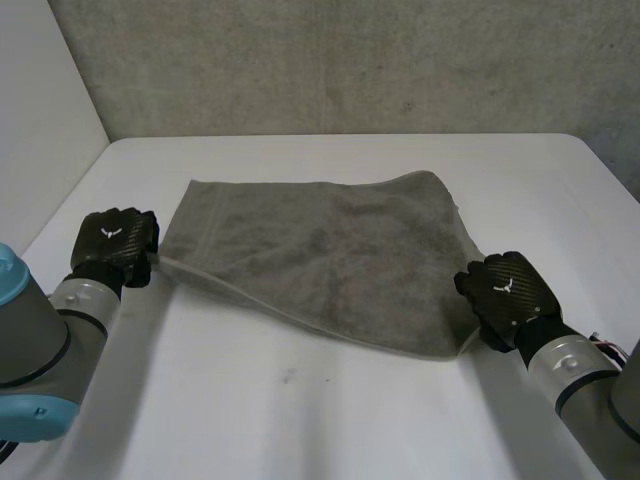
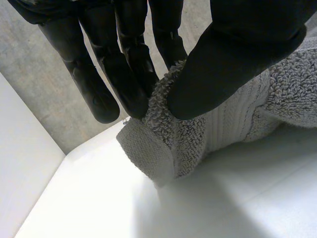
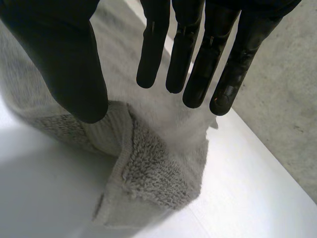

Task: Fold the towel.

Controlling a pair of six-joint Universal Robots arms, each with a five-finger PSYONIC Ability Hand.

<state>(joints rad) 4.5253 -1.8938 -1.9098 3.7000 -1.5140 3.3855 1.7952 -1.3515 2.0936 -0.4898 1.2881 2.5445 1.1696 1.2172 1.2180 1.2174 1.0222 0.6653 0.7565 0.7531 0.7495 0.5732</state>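
Item: one rectangular grey-green terry-cloth towel, lying spread on the white desk between the two hands. The long edge nearer the arms is slightly raised, with shadow beneath it. Left hand, black: placed at the towel's near corner on its own side. Narrow, holding that corner, with the thumb pressing the looped pile against the fingers. Below the pinch, the ribbed band and hem hang down to the desk. Right hand, black: placed at the opposite near corner. Wide, with the fingers straight and set apart from the thumb. The towel corner stands rumpled on the desk beneath the fingertips, its ribbed band running up close by the thumb tip. The far edge of the towel lies flat on the desk beyond both hands. Left arm, grey with a light-blue cap, and right arm, grey, trail behind their hands. Surroundings: a rough grey concrete wall past the desk, and a plain white panel outward of the left hand.
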